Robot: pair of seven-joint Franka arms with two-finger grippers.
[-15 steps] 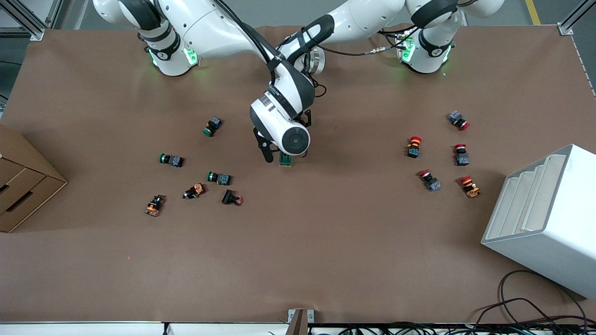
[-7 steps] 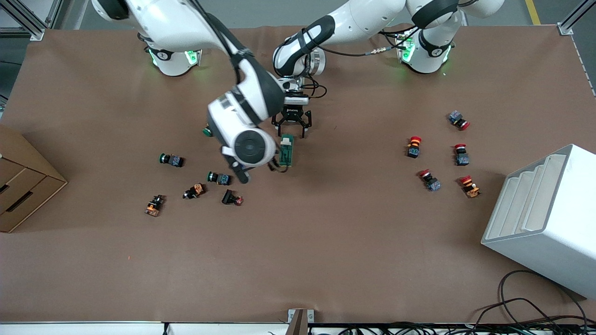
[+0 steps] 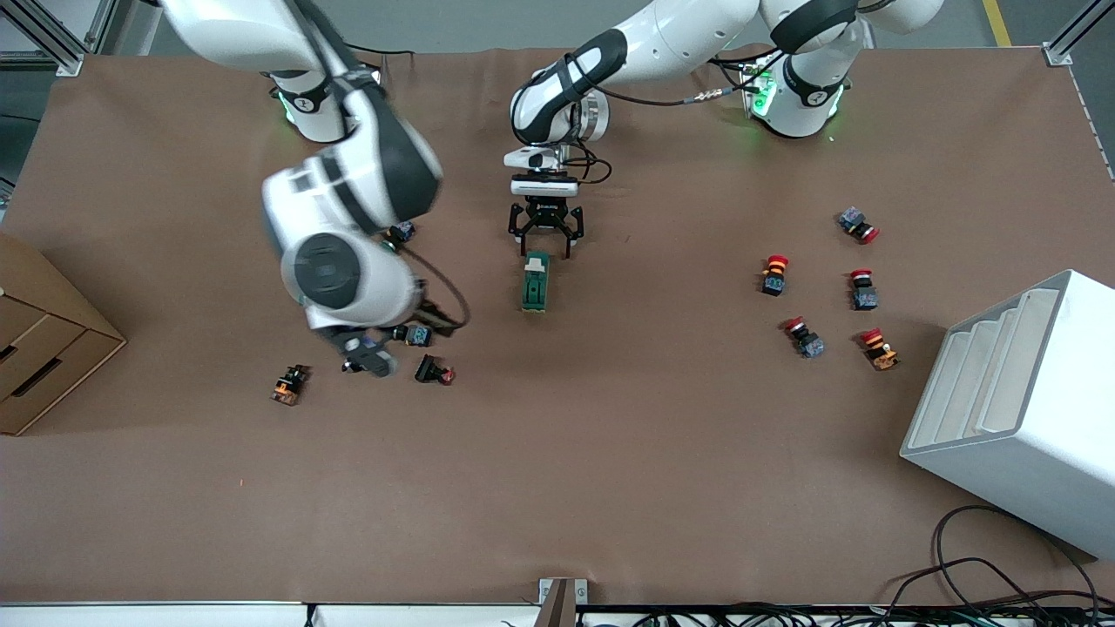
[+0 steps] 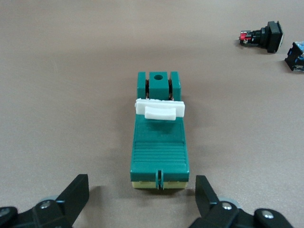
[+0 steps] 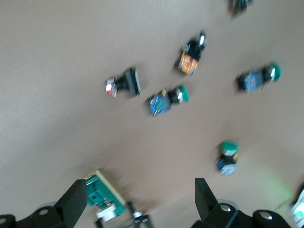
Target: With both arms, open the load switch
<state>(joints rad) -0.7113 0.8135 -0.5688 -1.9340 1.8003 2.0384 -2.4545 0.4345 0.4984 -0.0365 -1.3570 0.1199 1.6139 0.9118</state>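
The load switch point(image 3: 536, 283) is a dark-green block standing upright near the table's middle. In the left wrist view the load switch point(image 4: 159, 142) shows a white tab point(image 4: 159, 109) across its top. My left gripper point(image 3: 546, 246) is at the switch's side that faces the arms' bases. Seen from its wrist, the left gripper point(image 4: 141, 194) is open, just short of that side and touching nothing. My right gripper point(image 3: 366, 355) hangs over the scattered push-buttons toward the right arm's end. Its own view shows the right gripper point(image 5: 140, 190) open and empty, with the load switch point(image 5: 102, 197) at the edge.
Green-capped push-buttons point(image 3: 401, 233) point(image 3: 418, 334), a black one point(image 3: 433, 372) and an orange one point(image 3: 289, 385) lie around the right hand. Several red-capped push-buttons point(image 3: 774, 274) lie toward the left arm's end, beside a white rack point(image 3: 1019, 409). A cardboard box point(image 3: 43, 348) stands at the right arm's end.
The right arm has swung from over the load switch toward its own end of the table, uncovering the switch. The switch and the left gripper have stayed put.
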